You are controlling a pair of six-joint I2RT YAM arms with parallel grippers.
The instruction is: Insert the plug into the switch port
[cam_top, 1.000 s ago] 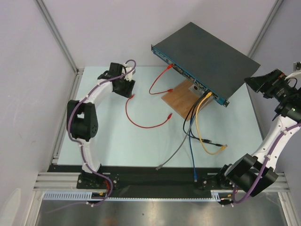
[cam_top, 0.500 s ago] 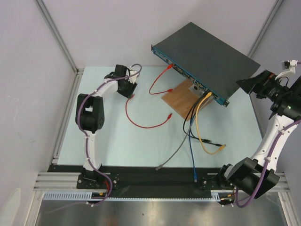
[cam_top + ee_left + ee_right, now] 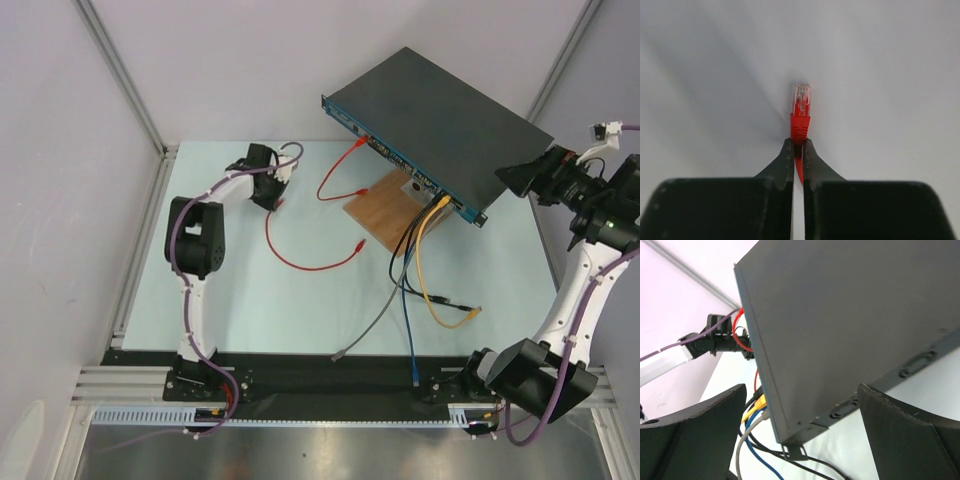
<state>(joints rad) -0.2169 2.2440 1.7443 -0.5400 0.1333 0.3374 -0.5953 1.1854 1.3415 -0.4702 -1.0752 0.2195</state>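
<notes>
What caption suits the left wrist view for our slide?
Left gripper shut on the red cable just behind its clear plug.

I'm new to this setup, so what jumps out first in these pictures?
The big black switch sits angled at the far right of the table, the open right gripper facing its right end. At far left, the left gripper pinches a red cable just behind its clear plug.

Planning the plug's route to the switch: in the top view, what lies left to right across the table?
In order: left gripper, shut on the red plug → grey cable's free end → board → right gripper, open. The switch spans too much of the width to place.
</notes>
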